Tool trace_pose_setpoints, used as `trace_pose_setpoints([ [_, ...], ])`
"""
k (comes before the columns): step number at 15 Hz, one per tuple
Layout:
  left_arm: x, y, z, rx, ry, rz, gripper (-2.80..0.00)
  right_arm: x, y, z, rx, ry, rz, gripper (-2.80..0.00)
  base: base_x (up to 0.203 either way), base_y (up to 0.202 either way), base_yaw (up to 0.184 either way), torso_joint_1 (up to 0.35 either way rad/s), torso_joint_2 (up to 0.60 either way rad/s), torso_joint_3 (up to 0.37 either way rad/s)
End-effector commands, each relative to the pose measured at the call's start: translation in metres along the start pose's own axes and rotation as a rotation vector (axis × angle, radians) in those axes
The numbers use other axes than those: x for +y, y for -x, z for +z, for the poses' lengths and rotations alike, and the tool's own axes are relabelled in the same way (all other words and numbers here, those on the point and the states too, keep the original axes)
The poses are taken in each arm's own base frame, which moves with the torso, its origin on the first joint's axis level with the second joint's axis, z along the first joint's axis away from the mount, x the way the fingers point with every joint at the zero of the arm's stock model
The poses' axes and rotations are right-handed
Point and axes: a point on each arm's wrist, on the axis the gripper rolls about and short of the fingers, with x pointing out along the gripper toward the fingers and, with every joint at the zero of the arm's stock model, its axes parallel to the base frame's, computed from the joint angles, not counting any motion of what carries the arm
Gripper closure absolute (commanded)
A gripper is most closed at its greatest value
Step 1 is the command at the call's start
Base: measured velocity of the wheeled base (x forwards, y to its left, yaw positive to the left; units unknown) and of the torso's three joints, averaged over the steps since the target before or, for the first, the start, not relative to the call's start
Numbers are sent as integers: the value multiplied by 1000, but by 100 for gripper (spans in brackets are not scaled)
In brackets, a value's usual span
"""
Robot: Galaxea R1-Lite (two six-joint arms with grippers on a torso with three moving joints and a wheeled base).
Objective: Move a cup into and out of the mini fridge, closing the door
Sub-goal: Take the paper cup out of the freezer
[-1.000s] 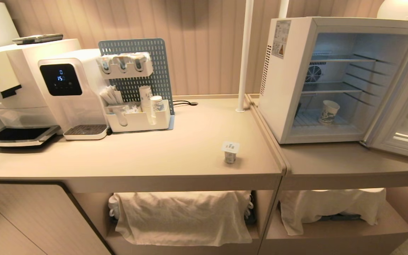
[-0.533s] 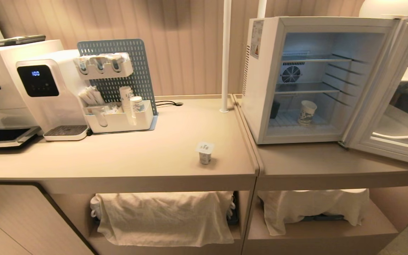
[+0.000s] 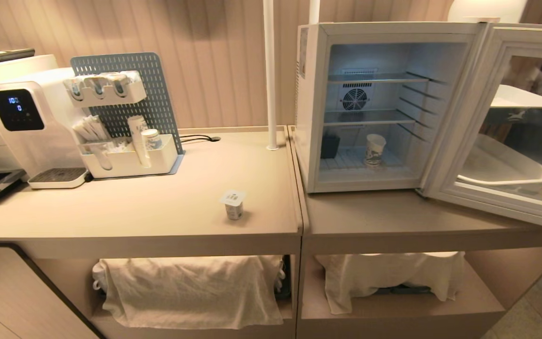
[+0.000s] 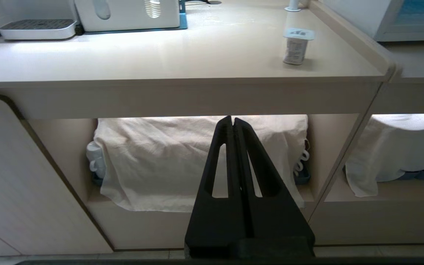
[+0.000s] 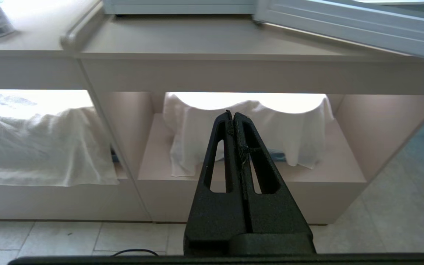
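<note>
Nearby: plastic pot [image 3: 234, 204] on counter [image 3: 158, 212], fridge-side.

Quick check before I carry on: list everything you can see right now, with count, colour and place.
mini fridge: one, white, on right counter.
door: one, white frame with clear glass, swung wide open to the right.
cup: one, white with blue-green print, upright on fridge floor.
dark box: one, black, fridge floor, left of the cup.
plastic pot: one, white, foil lid, on left counter near its front edge.
water dispenser: one, white, black display, far left.
organiser tray: one, white, against a grey pegboard, holds stacked cups.
cloths: two, off-white, draped on shelves under the counters.
left end effector: black, shut, empty, below counter.
right end effector: black, shut, empty, below counter.
</note>
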Motion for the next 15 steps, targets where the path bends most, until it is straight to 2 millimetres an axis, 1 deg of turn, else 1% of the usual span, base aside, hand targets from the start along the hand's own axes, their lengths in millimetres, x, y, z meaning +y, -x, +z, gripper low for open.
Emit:
trace_pose_setpoints([
  [1,0,0,0,0,1,-1,0,0,0,0,4,1,1,0,0,-181,-1,-2,2,2],
  [2,0,0,0,1,1,-1,0,0,0,0,3,1,0,0,0,-97,-1,0,2,7],
  [6,0,0,0,3,1,-1,0,0,0,0,3,1,0,0,18,2,-2,2,0,1],
  [13,0,0,0,0,1,-1,0,0,0,0,2,-1,0,0,192,1,0,2,4,-1],
  [15,0,0,0,0,1,-1,0,0,1,3,-10,2,-3,0,128,0,-1,4,6,-2],
])
